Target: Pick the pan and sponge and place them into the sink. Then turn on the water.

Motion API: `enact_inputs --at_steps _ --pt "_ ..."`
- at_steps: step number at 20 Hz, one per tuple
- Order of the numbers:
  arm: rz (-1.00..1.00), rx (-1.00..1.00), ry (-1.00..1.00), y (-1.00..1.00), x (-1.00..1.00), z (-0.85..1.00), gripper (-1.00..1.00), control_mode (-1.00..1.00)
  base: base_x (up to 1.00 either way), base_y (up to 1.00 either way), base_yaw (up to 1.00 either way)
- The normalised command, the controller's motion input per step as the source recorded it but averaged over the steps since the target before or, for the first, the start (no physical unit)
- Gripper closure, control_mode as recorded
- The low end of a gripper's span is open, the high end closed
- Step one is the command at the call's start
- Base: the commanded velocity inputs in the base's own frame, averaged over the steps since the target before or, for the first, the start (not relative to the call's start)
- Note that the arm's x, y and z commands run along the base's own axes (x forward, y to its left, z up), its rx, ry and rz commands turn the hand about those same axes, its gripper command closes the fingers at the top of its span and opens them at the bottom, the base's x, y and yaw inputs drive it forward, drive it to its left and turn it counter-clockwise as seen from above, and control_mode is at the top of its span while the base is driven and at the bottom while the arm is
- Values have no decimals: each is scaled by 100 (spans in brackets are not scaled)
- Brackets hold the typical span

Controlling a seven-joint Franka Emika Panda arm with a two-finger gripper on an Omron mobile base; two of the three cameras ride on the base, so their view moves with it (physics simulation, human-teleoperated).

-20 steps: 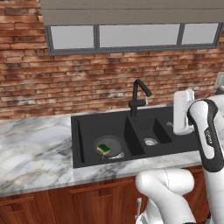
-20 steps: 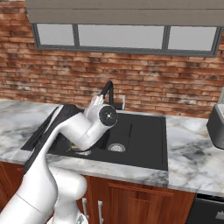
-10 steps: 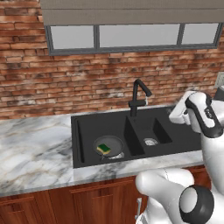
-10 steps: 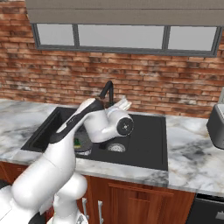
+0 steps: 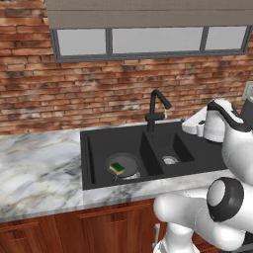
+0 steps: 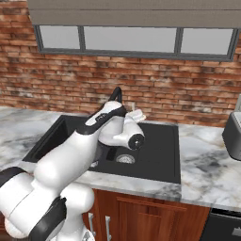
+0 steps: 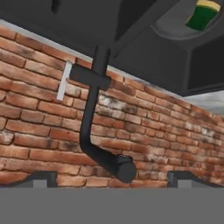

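**Pan and sponge in sink; faucet is the next thing to handle**

Pan [image 5: 123, 164] lies flat in the left basin of the sink [image 5: 94, 163], sponge [image 5: 117, 168] on top of it, at about 8 o'clock from the faucet [image 5: 157, 107] in the left base view. No water stream visible.

Pincer [image 7: 112, 178] spread wide, holding nothing, hanging over the right basin just right of the faucet, aimed at it; the hand view is rolled upside down, so the sponge [image 7: 202, 12] sits at 1 o'clock there.

Faucet: rigid metal, fixed, smooth, likely slippery. The light lever [image 7: 64, 81] beside the neck is probably the handle, though it is small and hard to make out. Judgement: push or pinch the lever near its free end, not the neck. Little force needed.

Marble bench [image 5: 39, 168] surrounds the sink.
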Motion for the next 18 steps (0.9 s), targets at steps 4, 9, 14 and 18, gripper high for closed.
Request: enact_inputs --at_steps 4,9,14,18 --pt "3 14 -3 -1 47 0 -100 -100 0 0 0" --pt "0 3 -3 0 61 -21 -100 -100 0 0 0" --pt "1 1 0 -11 40 -28 -100 -100 0 0 0" --pt "2 0 0 -8 41 -5 -100 -100 0 0 0"
